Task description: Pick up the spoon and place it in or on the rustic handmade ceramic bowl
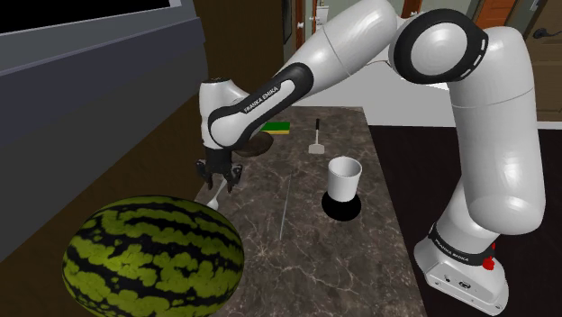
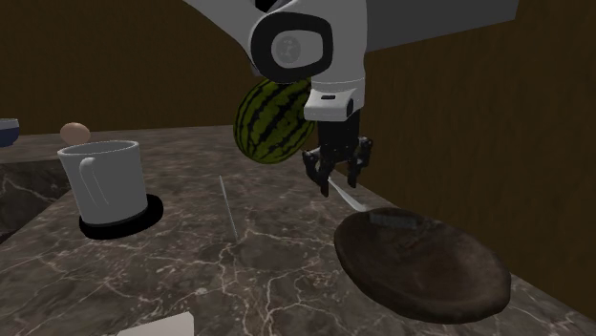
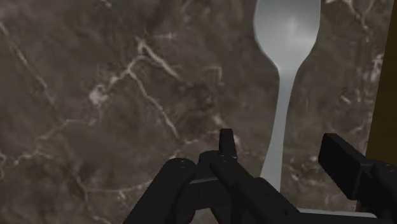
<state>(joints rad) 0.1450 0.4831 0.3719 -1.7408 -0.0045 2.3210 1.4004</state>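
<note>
Hovering low over the dark, white-veined marble counter (image 1: 311, 248), the all-black two-finger gripper (image 1: 221, 180) stands released, its fingers apart and straddling the slim handle of the pale silver-grey spoon (image 3: 286, 38) without touching it. The spoon lies on the counter directly beneath the claw, its rounded end pointing away from the fingers. In the second exterior view it runs from under the gripper toward the rim of the wide, shallow, dark brown ceramic bowl (image 2: 420, 262) and ends just beside it; whether the two touch I cannot tell. In the shoulder view a large striped green watermelon (image 1: 153, 257) sits near the spoon at the lower left. A white mug (image 1: 344, 177) on a round black coaster (image 1: 341, 207) stands well apart toward the right. A thin grey rod (image 1: 285, 207) lies on the marble between spoon and mug.
</note>
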